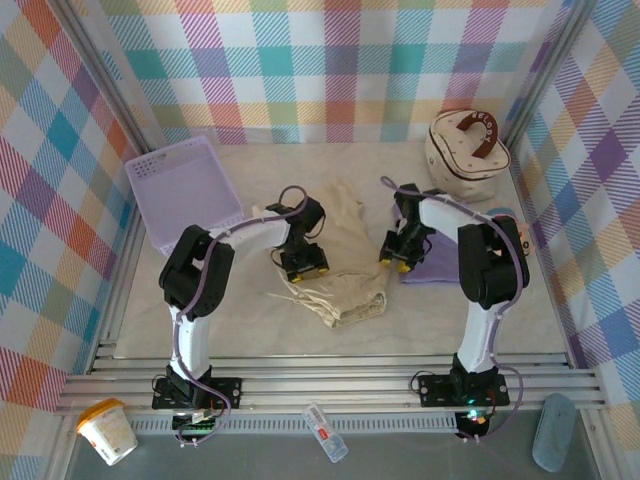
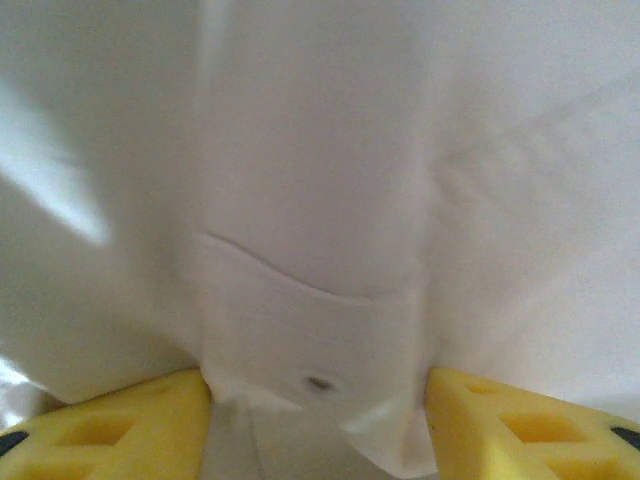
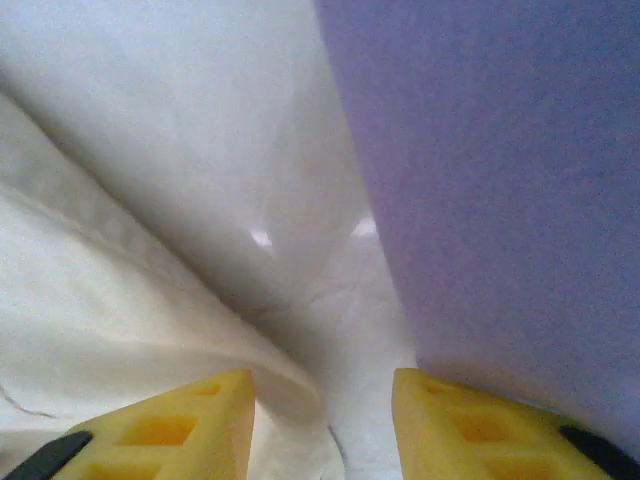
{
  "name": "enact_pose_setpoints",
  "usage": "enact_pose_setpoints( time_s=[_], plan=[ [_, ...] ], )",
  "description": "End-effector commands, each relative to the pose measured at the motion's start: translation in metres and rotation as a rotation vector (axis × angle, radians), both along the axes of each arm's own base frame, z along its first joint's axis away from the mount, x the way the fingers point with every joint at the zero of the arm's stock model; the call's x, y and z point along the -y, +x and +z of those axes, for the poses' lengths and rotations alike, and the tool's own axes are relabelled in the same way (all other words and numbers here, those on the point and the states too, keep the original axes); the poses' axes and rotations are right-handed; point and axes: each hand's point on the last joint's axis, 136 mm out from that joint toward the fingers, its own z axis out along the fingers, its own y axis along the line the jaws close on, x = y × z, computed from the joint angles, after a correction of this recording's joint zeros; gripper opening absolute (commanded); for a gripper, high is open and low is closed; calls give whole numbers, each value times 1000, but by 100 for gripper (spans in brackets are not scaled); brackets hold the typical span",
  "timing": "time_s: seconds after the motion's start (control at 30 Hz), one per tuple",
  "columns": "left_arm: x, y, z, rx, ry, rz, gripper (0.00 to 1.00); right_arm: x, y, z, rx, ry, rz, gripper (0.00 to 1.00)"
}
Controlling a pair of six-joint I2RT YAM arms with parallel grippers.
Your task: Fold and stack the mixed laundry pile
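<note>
So the beige garment (image 1: 340,275) is spread out to the right of the lavender basket (image 1: 185,190), mid-table and kinda rumpled. The purple T-shirt (image 1: 436,268) sits further right of the basket, just past the beige one and partly under the right arm. The left gripper (image 1: 303,262) is down on the beige cloth on the side nearest the basket. Its yellow fingers (image 2: 130,420) are partway apart with a bunched cream fold filling the gap; honestly can't tell if it's actually pinched. The right gripper (image 1: 398,258) is at the far side from the basket, right where cream meets purple, jaws apart, nothing clamped.
</note>
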Motion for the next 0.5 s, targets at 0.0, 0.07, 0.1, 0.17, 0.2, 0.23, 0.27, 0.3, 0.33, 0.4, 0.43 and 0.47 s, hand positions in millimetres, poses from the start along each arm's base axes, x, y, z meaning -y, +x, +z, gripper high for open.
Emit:
enact_pose_setpoints(
  time_s=[0.0,0.07,0.1,0.17,0.2,0.23,0.27,0.3,0.33,0.4,0.43,0.47],
  plan=[
    [26,15,58,90,-132,36,62,1,16,39,96,-15,70,43],
    [26,39,83,182,-130,41,67,-8,13,61,129,41,71,44],
    [26,49,90,216,-124,38,68,-13,10,70,142,72,74,44],
    [27,73,100,269,-117,32,68,-31,-5,83,151,141,83,43],
    [30,82,102,282,-131,28,68,-40,-13,86,150,170,91,42],
    [33,91,98,290,-136,21,67,-52,-24,87,136,199,103,41],
    [34,98,92,294,-126,19,66,-65,-38,86,119,221,128,41],
    [33,103,86,290,-117,16,64,-75,-48,83,107,236,154,40],
    [32,106,75,278,-100,9,63,-87,-63,77,90,239,195,40],
    [19,109,55,261,-26,7,63,-95,-88,56,36,208,241,40],
    [11,110,45,254,8,0,62,-94,-99,42,-3,190,243,39],
    [2,109,34,242,42,4,62,-88,-107,27,-34,166,229,39]
  ],
)
